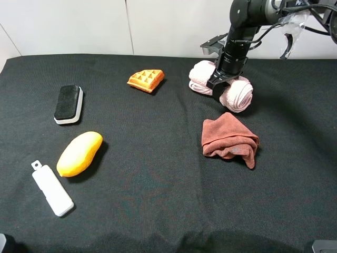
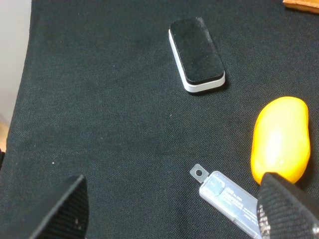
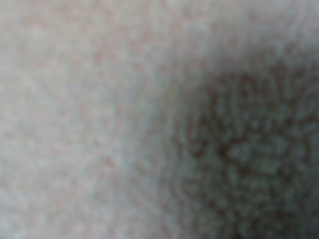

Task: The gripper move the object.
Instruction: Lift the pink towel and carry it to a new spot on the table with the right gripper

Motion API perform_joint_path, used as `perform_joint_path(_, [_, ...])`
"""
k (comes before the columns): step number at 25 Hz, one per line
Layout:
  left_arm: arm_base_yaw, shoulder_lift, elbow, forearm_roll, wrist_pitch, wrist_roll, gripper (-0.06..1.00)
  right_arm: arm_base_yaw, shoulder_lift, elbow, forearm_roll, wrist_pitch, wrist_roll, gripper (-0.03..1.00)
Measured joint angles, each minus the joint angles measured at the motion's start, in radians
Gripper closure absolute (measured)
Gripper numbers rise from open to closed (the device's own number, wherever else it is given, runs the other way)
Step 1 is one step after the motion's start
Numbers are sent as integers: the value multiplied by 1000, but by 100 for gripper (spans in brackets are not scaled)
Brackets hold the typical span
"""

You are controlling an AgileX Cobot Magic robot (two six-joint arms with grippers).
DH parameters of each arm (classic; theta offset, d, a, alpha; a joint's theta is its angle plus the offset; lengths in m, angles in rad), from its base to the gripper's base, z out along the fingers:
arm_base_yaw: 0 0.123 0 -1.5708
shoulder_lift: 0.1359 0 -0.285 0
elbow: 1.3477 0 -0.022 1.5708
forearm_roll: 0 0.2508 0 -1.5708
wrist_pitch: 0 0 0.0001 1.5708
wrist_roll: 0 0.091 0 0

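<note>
The object (image 1: 239, 94), a pale pink terry towel of two joined plump rolls, lies at the back right of the black table. My right gripper (image 1: 220, 84), a black claw, comes straight down into the dip between the two rolls and is shut on the object. Its fingertips are buried in the fabric. The right wrist view holds only blurred pink terry (image 3: 99, 99). My left gripper (image 2: 169, 214) hangs open over the left side of the table, with nothing between its fingers (image 2: 65, 209).
A rust-brown cloth (image 1: 229, 138) lies crumpled just in front of the towel. An orange waffle piece (image 1: 146, 79) sits to its left. On the left side are a black-and-white eraser (image 1: 69, 104), a yellow mango (image 1: 79, 153) and a white flat stick (image 1: 51, 188).
</note>
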Motion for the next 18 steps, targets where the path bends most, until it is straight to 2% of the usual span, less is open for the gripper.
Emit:
perform_joint_path(7, [0,0,0,0,0,0,21,0,-61,-57,9,127,22,62])
perform_joint_path(18, [0,0,0,0,0,0,21,0,-244,-64,-10,143,130,62])
